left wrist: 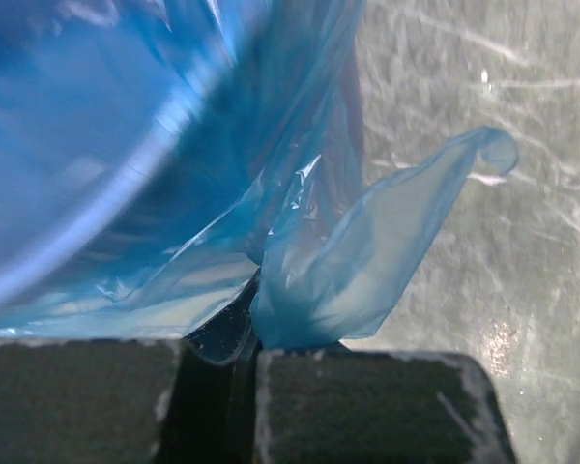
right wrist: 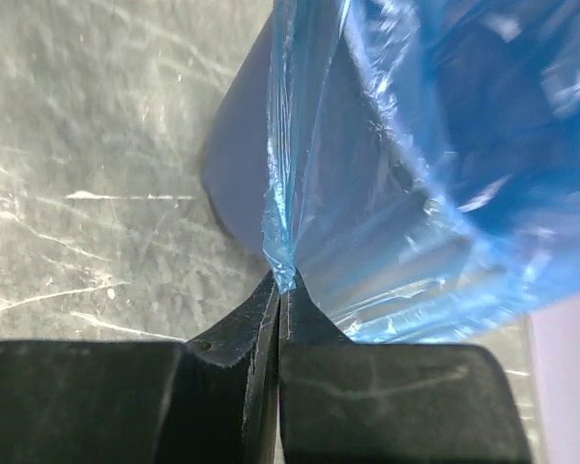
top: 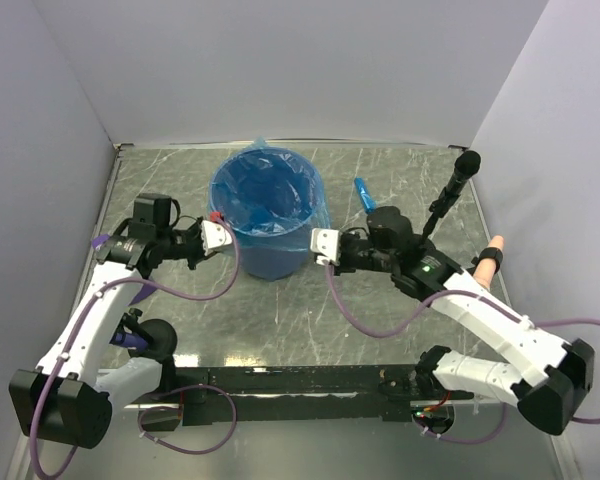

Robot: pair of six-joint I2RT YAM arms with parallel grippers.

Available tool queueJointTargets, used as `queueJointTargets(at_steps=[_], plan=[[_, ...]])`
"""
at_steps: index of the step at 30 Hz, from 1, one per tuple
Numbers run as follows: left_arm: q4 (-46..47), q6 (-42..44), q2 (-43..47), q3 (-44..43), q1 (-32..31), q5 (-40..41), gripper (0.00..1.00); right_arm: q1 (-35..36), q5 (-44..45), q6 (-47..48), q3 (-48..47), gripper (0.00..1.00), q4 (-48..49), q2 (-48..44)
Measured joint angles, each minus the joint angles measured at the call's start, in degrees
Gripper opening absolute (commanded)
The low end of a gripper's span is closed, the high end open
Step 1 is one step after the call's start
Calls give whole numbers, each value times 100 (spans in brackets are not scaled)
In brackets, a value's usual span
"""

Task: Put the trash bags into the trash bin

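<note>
The blue trash bin (top: 270, 255) stands upright at the middle of the table. A brighter blue trash bag (top: 265, 190) lines it, with its edge draped over the rim. My left gripper (top: 214, 232) is at the bin's left rim, shut on a fold of the trash bag (left wrist: 348, 261). My right gripper (top: 323, 243) is at the bin's right rim, shut on the bag's edge (right wrist: 282, 266). The bin wall (right wrist: 237, 164) shows behind the film in the right wrist view.
A small blue roll (top: 363, 192) lies on the marble table (top: 380, 320) behind the right arm. A black microphone on a stand (top: 464, 168) rises at the back right. White walls enclose the table on three sides.
</note>
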State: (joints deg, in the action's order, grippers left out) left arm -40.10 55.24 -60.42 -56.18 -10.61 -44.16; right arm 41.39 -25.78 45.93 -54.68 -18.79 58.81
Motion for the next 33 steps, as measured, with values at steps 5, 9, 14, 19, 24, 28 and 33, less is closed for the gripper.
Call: queueJointTargets(at_steps=[5,9,14,19,24,28,33], plan=[[254,-57,-83,468,2,157,1,0,120,-146,297,0,404,566],[870,-321,-160,903,2,317,18,0,293,-448,306,3,730,1104],[1309,-557,-114,1366,2,592,55,-22,455,-894,302,44,673,1189],[1189,-634,535,1547,2,809,69,-299,518,-1008,273,57,-33,789],[686,-761,1143,1449,2,896,81,-824,487,-990,168,64,-811,90],[188,-1110,1298,1049,2,1012,84,-1246,428,-1088,-542,72,-1307,52],[-190,-1554,964,-114,2,1222,83,-1692,354,-1543,-2061,73,-1421,752]])
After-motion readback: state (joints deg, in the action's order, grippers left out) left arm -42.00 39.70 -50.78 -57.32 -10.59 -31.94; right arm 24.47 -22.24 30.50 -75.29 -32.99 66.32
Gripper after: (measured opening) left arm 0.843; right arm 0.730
